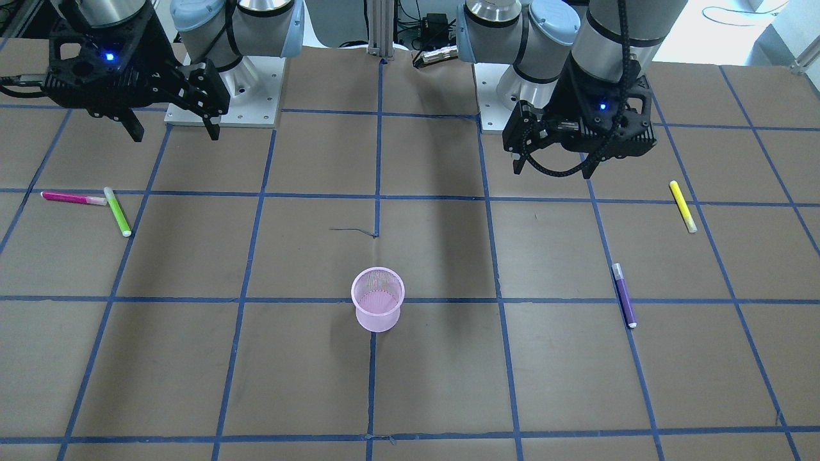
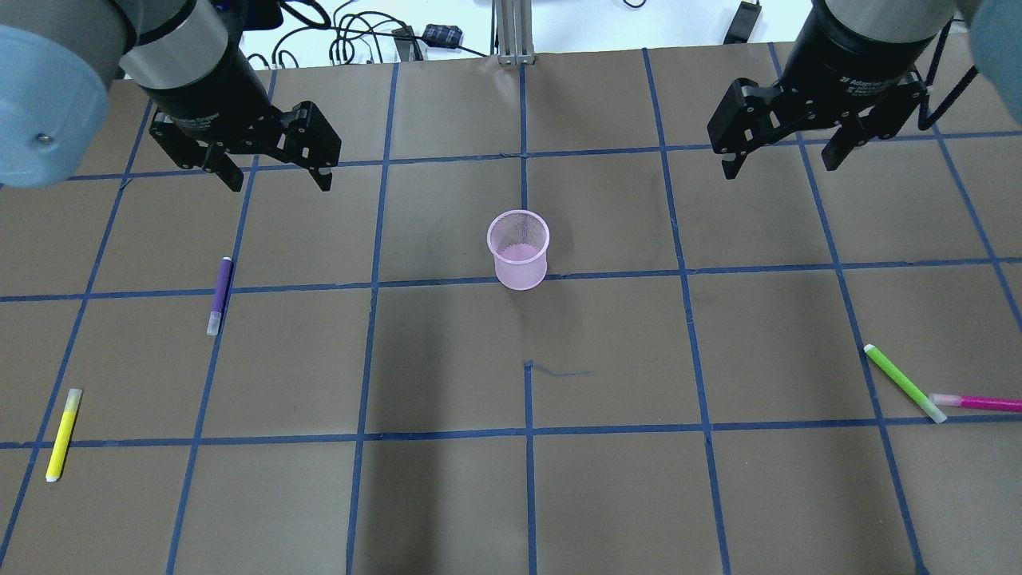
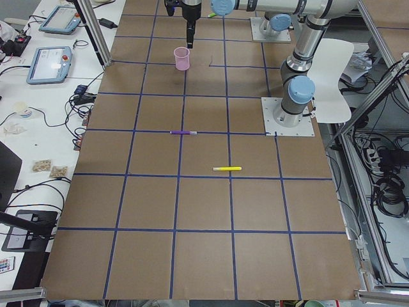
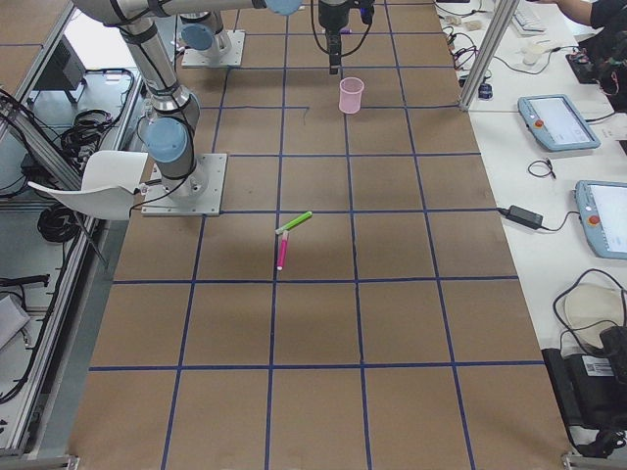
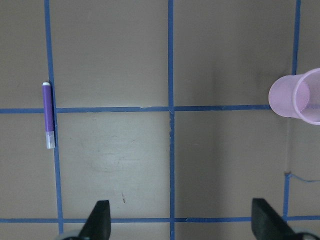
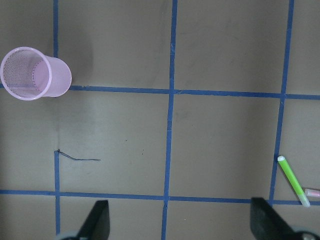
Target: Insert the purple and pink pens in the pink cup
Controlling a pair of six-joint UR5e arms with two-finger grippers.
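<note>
The pink mesh cup stands upright and empty mid-table, also in the wrist views. The purple pen lies flat on my left side. The pink pen lies flat at the far right, its tip showing in the right wrist view. My left gripper hangs open and empty above the table, to the right of the purple pen. My right gripper is open and empty, high above the table.
A green pen lies with its end touching the pink pen's cap. A yellow pen lies on the left side, nearer my base than the purple pen. Brown paper with a blue tape grid covers the table.
</note>
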